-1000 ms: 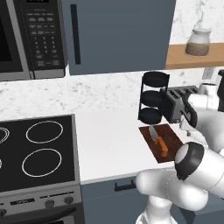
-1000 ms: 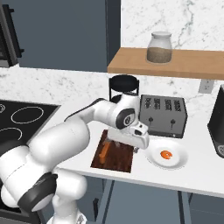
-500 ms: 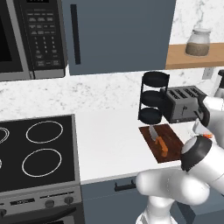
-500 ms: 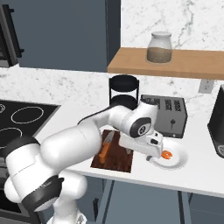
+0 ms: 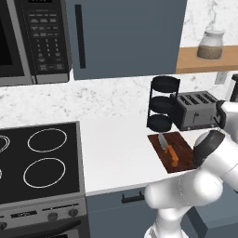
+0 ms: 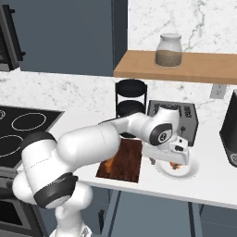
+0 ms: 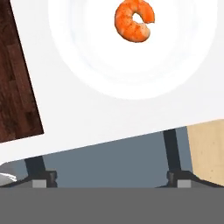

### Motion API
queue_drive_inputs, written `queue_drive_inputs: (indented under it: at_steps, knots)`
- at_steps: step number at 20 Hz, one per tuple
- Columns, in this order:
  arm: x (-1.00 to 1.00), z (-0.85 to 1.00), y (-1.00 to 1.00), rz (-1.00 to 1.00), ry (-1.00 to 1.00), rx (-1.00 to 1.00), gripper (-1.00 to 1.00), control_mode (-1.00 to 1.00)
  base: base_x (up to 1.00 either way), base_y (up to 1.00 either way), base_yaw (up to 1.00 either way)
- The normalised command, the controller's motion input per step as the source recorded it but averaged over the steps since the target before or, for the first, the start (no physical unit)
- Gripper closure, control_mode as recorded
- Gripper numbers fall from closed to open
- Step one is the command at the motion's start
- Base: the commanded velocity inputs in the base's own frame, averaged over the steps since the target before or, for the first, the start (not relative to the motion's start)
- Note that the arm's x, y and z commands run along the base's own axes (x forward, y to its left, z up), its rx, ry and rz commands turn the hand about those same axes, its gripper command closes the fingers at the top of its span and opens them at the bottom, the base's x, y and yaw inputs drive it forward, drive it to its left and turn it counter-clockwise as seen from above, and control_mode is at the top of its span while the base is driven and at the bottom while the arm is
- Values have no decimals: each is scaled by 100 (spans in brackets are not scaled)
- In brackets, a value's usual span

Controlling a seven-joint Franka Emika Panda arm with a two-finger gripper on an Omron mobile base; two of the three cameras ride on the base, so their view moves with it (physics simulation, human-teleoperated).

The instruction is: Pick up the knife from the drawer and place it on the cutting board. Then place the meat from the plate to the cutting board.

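One orange-red curled lump of meat lies on one round white plate, near its centre in the hand view. One dark reddish-brown wooden cutting board, at the plate's 9 o'clock, carries one small orange-handled knife. The tool hovers above the plate, jaws spread wide, empty. White tabletop; one grey toaster, one black stovetop.

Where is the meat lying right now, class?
In the hand view the meat lies on the white plate, near its centre. In the right base view the plate sits right of the cutting board, before the toaster.
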Motion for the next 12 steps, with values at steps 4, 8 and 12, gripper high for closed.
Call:
queue_drive_inputs:
  at_steps: [4, 8, 12]
  knots:
    - [61, 0, -15, -4, -1, -7, -100, -100, 0, 0, 0]
    - [21, 0, 0, -2, -12, 3, -100, -100, 0, 0, 0]
    - [0, -3, -6, 0, -12, 8, -100, -100, 0, 0, 0]
